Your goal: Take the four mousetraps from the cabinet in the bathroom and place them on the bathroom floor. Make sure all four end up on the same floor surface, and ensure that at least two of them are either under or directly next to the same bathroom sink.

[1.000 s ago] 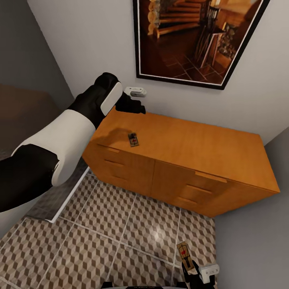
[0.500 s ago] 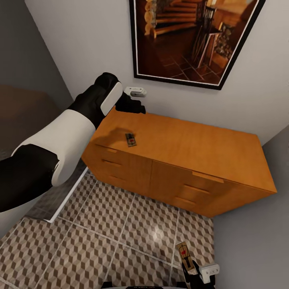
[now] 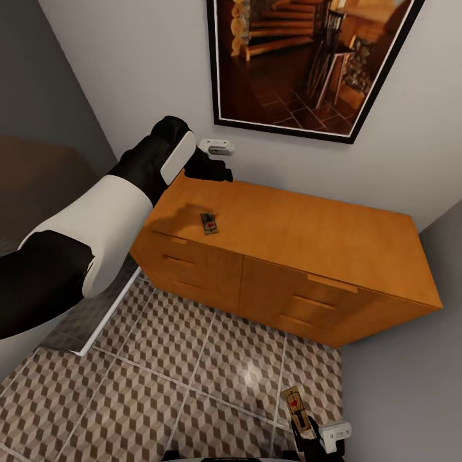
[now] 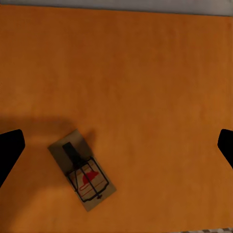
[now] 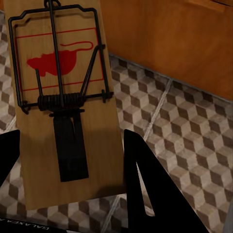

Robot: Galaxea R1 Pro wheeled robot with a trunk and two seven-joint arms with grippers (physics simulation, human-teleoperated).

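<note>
Right gripper (image 3: 307, 428), lower right of head view: shut on a mousetrap (image 5: 63, 102), board gripped at its plain end, wire and red mark clear of the fingers (image 5: 145, 194); held above the floor (image 3: 192, 378), presumably for setting down. Left gripper (image 3: 215, 168), upper left of head view: spread wide, empty, poised over the cabinet (image 3: 308, 237) near its left end, probably for the next pickup. Second mousetrap (image 4: 82, 170): flat on cabinet top, askew, near front left edge, in the left gripper's shadow. Cabinet: orange-brown, drawer fronts, against white wall under a framed picture (image 3: 314, 64). Floor: cube-pattern tiles, pale grout, glossy. Sink: unseen. Other two mousetraps: unseen.
</note>
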